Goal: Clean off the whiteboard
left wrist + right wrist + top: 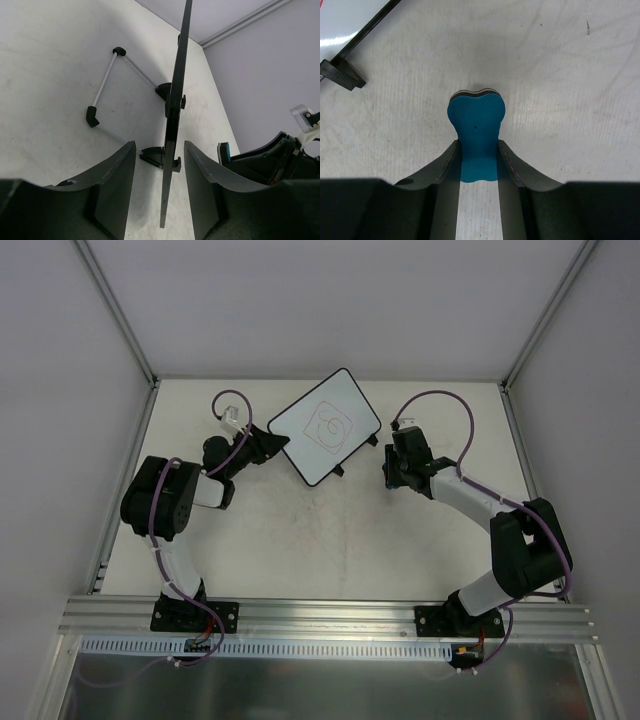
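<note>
The whiteboard (325, 427) has a thin black frame and a red scribble, and sits turned diagonally at the back middle of the table. In the left wrist view it shows edge-on (172, 125), propped up on black feet. My left gripper (278, 446) is open. Its jaws straddle the board's left edge (160, 150) with a gap on each side. My right gripper (388, 472) hovers just right of the board, shut on the small blue eraser (476, 125), which is squeezed between its fingers (477, 147). A board edge shows at that view's top left (340, 17).
A wire stand leg with black corner caps (102, 85) rests on the table behind the board. One of the board's black feet (340, 75) lies close to the eraser. White walls and metal rails (125, 490) bound the table.
</note>
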`<state>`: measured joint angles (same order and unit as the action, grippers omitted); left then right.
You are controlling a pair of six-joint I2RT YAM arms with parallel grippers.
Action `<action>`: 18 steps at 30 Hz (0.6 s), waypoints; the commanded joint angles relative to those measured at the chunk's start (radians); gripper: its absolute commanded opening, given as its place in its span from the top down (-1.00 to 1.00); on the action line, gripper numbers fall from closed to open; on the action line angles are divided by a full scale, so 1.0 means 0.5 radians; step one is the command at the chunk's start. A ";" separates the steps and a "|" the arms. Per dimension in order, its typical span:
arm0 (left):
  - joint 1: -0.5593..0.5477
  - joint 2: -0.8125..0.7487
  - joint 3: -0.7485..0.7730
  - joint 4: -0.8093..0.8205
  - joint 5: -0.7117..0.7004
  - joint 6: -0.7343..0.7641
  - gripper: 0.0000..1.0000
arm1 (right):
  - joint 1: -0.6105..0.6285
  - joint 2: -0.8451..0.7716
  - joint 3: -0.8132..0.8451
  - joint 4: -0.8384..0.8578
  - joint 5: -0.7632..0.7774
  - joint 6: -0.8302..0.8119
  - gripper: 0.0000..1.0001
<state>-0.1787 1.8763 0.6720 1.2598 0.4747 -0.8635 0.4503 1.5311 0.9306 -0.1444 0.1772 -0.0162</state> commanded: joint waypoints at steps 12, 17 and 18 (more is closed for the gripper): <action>-0.054 0.095 0.116 0.646 0.069 -0.077 0.21 | 0.014 -0.083 -0.011 0.062 -0.002 0.020 0.68; -0.054 0.070 0.107 0.646 0.072 -0.052 0.32 | 0.014 -0.083 -0.008 0.062 -0.008 0.020 0.68; -0.054 0.073 0.104 0.646 0.072 -0.052 0.34 | 0.014 -0.080 -0.005 0.065 -0.005 0.023 0.68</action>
<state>-0.1974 1.9263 0.7013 1.2625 0.4946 -0.8989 0.4503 1.5307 0.9306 -0.1425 0.1753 -0.0158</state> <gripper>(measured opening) 0.335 0.339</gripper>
